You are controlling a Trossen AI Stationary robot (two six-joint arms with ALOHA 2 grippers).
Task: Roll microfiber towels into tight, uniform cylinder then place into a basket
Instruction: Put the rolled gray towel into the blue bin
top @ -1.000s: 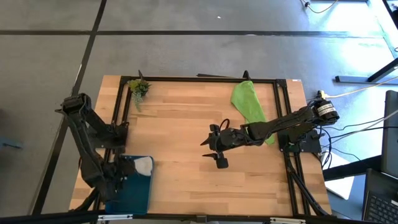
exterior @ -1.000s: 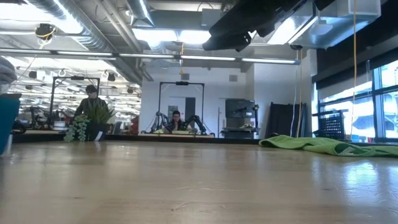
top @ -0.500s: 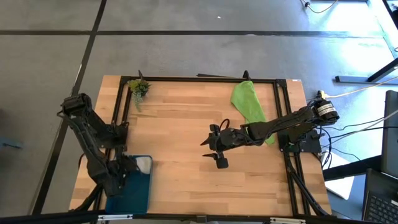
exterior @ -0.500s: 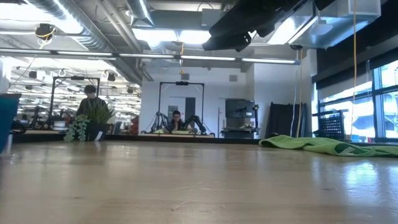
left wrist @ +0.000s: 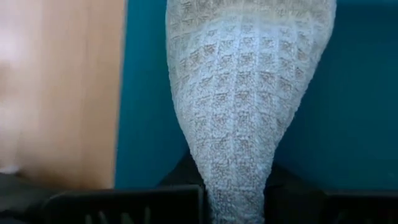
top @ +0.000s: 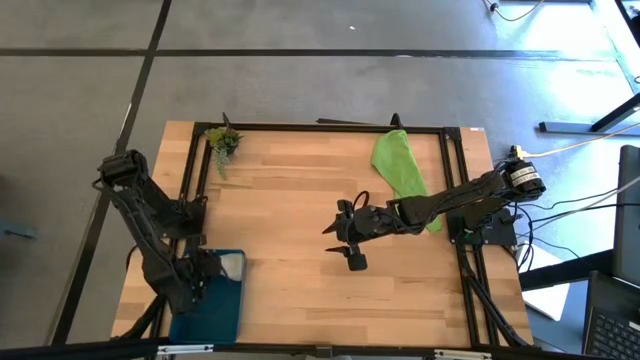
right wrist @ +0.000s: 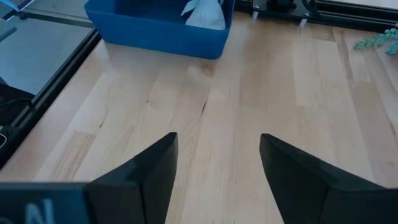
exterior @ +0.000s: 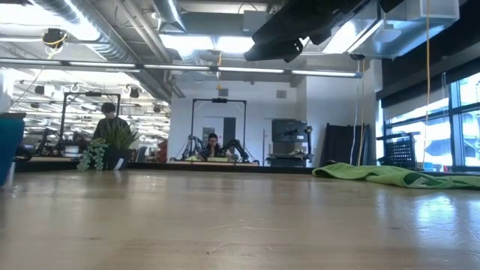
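Note:
The light grey towel (left wrist: pixel 245 81) is in the teal-blue basket (top: pixel 215 312) at the table's near left corner, and my left gripper (top: pixel 200 276) is shut on it there. In the right wrist view the towel (right wrist: pixel 205 12) pokes above the basket's rim (right wrist: pixel 143 28). The lime green towel (top: pixel 400 165) lies spread flat at the far right and also shows in the low view (exterior: pixel 390 175). My right gripper (top: pixel 328 240) hovers open and empty over the table's middle, pointing toward the basket. My left gripper pinches the grey towel's narrowed, bunched end (left wrist: pixel 239 180) between its two fingers (left wrist: pixel 180 196), coming from above and pointing down into the basket. The towel widens away from the fingers over the basket's teal floor (left wrist: pixel 348 93). How many layers it holds I cannot tell.
A small green plant sprig (top: pixel 222 140) lies at the far left corner. A black metal frame (top: pixel 320 127) runs along the table's edges. Bare wood (top: pixel 290 200) lies between the basket and the green towel. People and equipment show in the room behind the table.
My left gripper has shifted a little over the basket with the grey towel. Less of the towel now shows from above, and it no longer shows above the basket's rim in the low view.

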